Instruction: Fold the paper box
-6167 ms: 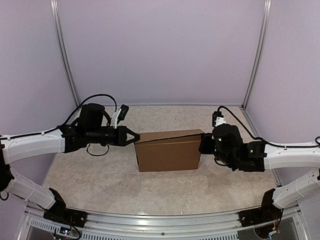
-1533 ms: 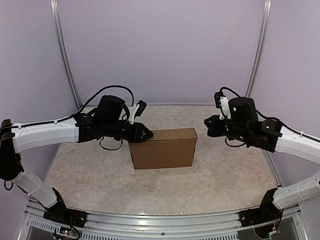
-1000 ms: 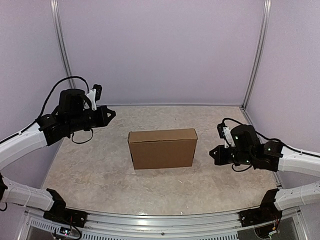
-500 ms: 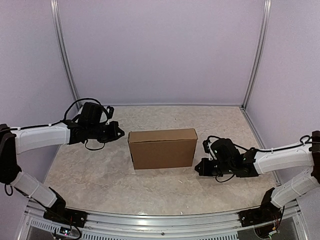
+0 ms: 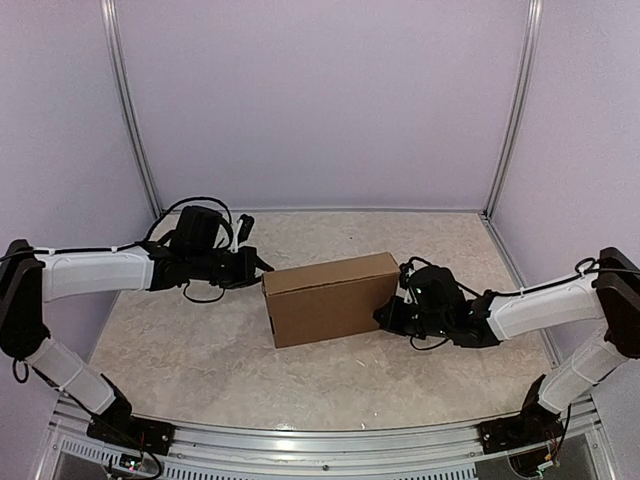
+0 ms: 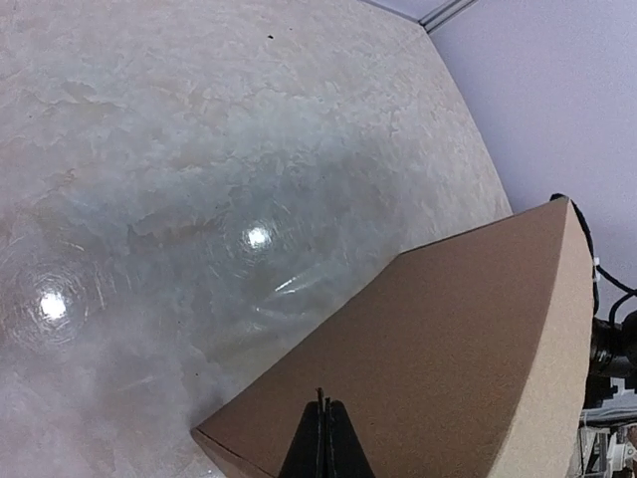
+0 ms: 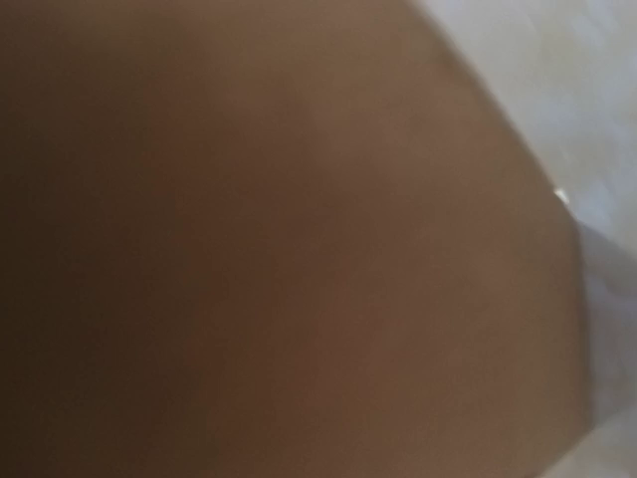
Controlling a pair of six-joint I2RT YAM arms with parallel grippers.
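We see the paper box (image 5: 330,298) skewed in the middle of the surface (image 5: 200,345). Left gripper (image 5: 262,268) at its upper left end, right gripper (image 5: 386,315) close against its lower right end.

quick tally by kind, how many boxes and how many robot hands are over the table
paper box: 1
hands, the left hand and the right hand: 2
total: 3

Lilac walls (image 5: 320,100), marbled beige tabletop (image 5: 200,370) — glossy, light glints; aluminium corner posts (image 5: 128,110).
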